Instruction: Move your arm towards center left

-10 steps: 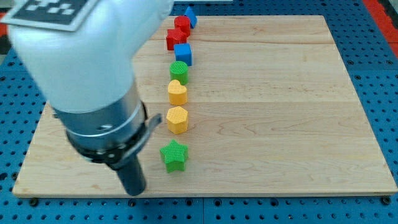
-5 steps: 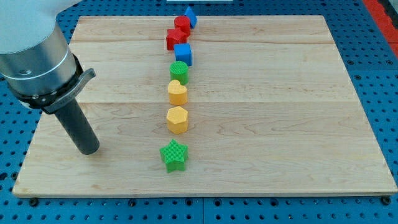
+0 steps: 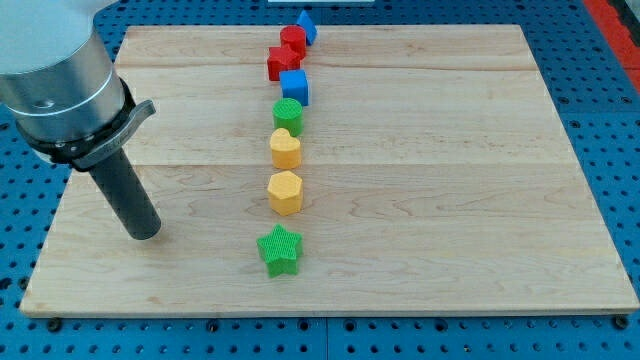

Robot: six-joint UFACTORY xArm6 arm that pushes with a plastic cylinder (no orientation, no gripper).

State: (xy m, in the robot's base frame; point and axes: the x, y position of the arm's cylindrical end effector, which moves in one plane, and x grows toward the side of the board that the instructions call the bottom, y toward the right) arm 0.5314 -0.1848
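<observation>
My tip (image 3: 146, 232) rests on the wooden tabletop (image 3: 450, 180) toward its left side, at about ten o'clock from the green star block (image 3: 279, 250), well apart. No claw shows: only the rod.

The arm housing (image 3: 50, 70) is running off the view's top and left edges. The rearmost blue block (image 3: 306, 26) is sitting partly hidden behind a red block (image 3: 292, 39), shape indeterminate.
</observation>
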